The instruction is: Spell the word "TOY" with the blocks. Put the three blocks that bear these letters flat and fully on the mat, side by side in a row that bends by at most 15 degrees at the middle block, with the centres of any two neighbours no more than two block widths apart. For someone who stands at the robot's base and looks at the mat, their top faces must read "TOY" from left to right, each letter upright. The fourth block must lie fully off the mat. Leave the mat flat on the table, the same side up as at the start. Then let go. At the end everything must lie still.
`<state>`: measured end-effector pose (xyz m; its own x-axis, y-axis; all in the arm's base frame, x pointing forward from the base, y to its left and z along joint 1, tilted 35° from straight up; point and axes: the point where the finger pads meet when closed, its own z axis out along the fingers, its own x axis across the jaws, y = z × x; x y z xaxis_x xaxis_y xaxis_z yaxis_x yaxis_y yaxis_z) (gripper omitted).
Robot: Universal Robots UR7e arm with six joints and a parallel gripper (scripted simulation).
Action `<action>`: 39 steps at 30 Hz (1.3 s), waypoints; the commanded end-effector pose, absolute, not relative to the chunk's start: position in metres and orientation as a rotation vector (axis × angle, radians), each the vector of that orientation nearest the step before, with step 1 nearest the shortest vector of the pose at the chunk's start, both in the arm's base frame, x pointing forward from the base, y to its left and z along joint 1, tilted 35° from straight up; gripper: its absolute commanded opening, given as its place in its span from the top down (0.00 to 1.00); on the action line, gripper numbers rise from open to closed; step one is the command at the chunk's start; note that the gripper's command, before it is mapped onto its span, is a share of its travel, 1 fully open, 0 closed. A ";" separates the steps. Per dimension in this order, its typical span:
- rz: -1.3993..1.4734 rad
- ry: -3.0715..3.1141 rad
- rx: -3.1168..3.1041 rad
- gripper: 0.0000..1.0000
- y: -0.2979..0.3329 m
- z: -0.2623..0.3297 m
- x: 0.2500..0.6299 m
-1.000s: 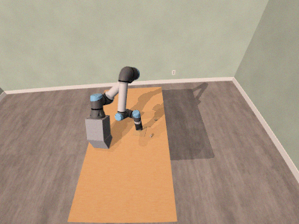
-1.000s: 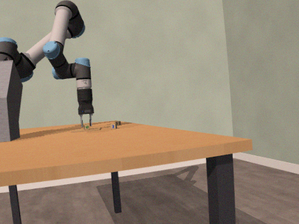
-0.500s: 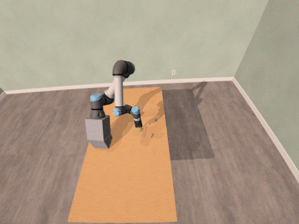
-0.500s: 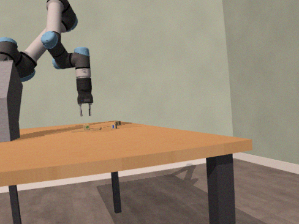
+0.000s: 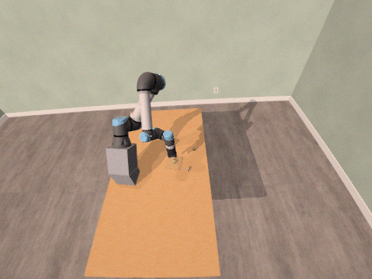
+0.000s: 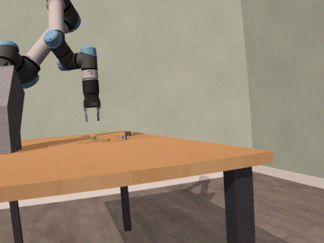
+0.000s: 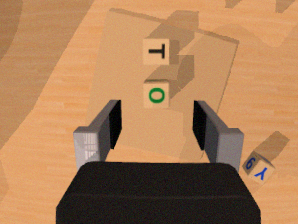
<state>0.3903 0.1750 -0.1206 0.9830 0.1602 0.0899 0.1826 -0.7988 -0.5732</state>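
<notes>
In the wrist view the tan mat [image 7: 166, 90] lies on the orange table. The T block [image 7: 157, 51] and the O block [image 7: 157, 94] lie on it one behind the other. The Y block [image 7: 260, 167] lies off the mat at the lower right, with a blue mark on its side. My gripper [image 7: 157, 115] is open and empty, high above the O block. In the exterior view the gripper [image 6: 91, 115] hangs well above the O block [image 6: 94, 137]. The Y block [image 6: 123, 136] and a fourth block [image 6: 127, 133] lie farther right.
The grey robot base [image 5: 122, 165] stands at the table's left edge. The fourth block [image 5: 194, 149] lies off the mat, beyond it. The mat [image 5: 176, 163] sits to the right of the base.
</notes>
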 end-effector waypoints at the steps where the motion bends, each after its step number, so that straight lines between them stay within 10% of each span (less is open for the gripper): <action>1: -0.050 -0.239 -2.512 0.00 0.175 -0.120 0.391; 39: 0.023 -0.010 -2.523 0.00 0.173 -0.123 0.405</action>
